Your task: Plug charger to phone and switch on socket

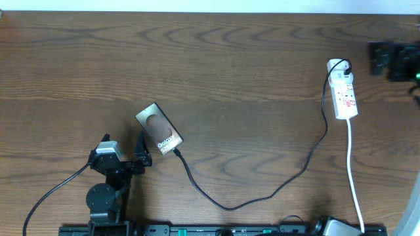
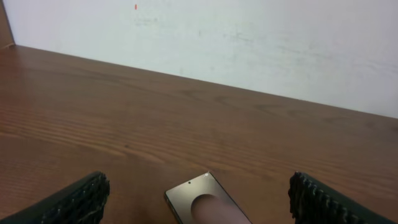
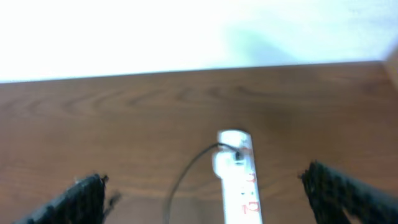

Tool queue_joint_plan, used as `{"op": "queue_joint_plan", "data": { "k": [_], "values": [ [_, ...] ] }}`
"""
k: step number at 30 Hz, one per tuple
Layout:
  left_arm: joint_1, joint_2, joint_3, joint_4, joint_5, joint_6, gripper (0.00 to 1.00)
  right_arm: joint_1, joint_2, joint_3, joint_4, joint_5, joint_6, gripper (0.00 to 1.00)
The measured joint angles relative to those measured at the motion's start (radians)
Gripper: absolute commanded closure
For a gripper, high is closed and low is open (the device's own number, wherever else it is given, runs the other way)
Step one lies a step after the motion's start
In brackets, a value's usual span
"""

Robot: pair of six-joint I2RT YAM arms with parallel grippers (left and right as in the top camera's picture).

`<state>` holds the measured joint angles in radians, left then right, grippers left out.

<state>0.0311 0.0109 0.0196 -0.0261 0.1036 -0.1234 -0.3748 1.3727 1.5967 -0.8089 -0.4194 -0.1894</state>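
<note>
Both grippers open over the desk, the phone before the left and the socket before the right.

The phone (image 1: 159, 130) lies face up and askew on the desk (image 1: 230, 59), left of centre. The left gripper (image 2: 198, 190) sits just to the near left of it with fingers (image 2: 81, 196) spread wide, holding nothing. The charger (image 1: 289, 183), a thin black cable, loops from the phone's near end across the desk and up to the black plug at the far end of the socket (image 1: 344, 92). Its tip appears seated in the phone. The socket lies well apart at the right, its white cord (image 1: 354, 177) trailing toward the near edge. The right gripper (image 3: 202, 183) faces the socket, fingers wide apart, touching nothing.
</note>
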Motion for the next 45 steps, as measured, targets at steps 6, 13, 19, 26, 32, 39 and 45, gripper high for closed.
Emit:
{"op": "queue_joint_plan", "data": {
  "k": [6,13,19,26,32,39,45],
  "values": [
    [0.0,0.0,0.0,-0.001,-0.002,0.0,0.07,0.171,-0.205,-0.378,0.413,-0.007,0.001,0.01],
    [0.0,0.0,0.0,-0.002,-0.002,0.0,0.07,0.293,-0.451,-0.869,0.902,-0.01,0.001,0.01],
    [0.0,0.0,0.001,-0.001,-0.002,0.0,0.07,0.312,-0.664,-1.194,1.073,-0.011,0.001,0.01],
    [0.0,0.0,0.001,-0.001,-0.002,0.0,0.07,0.312,-0.895,-1.426,1.083,-0.006,0.0,0.01],
    [0.0,0.0,0.001,-0.002,-0.002,0.0,0.07,0.312,-1.117,-1.574,1.049,-0.002,-0.003,0.01],
    [0.0,0.0,0.001,-0.001,-0.002,0.0,0.07,0.312,-1.309,-1.59,0.866,0.052,-0.003,0.01],
    [0.0,0.0,0.001,-0.002,-0.002,0.0,0.07,0.312,-1.356,-1.59,0.763,0.103,-0.002,0.01]
  ]
}}
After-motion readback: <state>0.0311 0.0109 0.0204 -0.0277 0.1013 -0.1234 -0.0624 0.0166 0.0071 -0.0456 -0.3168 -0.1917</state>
